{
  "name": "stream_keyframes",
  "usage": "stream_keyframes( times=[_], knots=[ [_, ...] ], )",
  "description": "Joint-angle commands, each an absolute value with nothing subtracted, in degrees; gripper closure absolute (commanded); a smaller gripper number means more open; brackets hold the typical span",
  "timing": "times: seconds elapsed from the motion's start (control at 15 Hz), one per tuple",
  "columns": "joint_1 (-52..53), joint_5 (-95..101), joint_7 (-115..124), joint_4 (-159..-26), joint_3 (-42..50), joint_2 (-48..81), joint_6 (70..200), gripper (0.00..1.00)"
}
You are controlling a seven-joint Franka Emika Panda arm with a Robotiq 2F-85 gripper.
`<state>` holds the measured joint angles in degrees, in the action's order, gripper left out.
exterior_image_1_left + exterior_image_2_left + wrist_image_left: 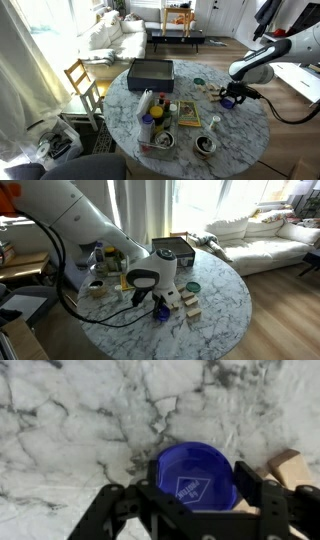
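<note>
Blue lid (pixel 193 480) is sitting on the marble worktop (pixel 60 420) between jaws standing open; a good grip probably needs centring, clear of the wooden block (pixel 290 465) just beside it.

A round, grey-veined marble table (pixel 245 130) carries everything. On it stand a black box (pixel 150 72) near one edge, a small teal lid (pixel 199 82), a blue lid (pixel 200 480) just beside wooden blocks (pixel 288 465), and clustered bottles (pixel 150 108).

A pale diamond-shaped mark with small lettering sits on the top of the blue lid (pixel 197 478), too blurred to read; nothing around it is legible.
</note>
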<state>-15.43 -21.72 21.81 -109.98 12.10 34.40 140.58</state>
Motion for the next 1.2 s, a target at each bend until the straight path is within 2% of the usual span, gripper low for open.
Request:
stream_keyframes(
  times=[0.0, 0.4, 0.87, 1.0, 1.13],
  knots=[
    [-15.1, -21.0, 22.6, -109.4, 12.5, 35.5, 141.7, 0.24],
    [-14.7, -20.6, 22.7, -109.7, 12.6, 34.8, 141.5, 0.16],
    [-14.1, -19.7, 22.8, -109.9, 12.7, 34.5, 141.4, 0.24],
    [-14.0, -19.5, 22.8, -110.0, 12.8, 34.4, 141.3, 0.24],
    [-14.0, -19.6, 22.8, -109.9, 12.7, 34.6, 141.5, 0.19]
  ],
)
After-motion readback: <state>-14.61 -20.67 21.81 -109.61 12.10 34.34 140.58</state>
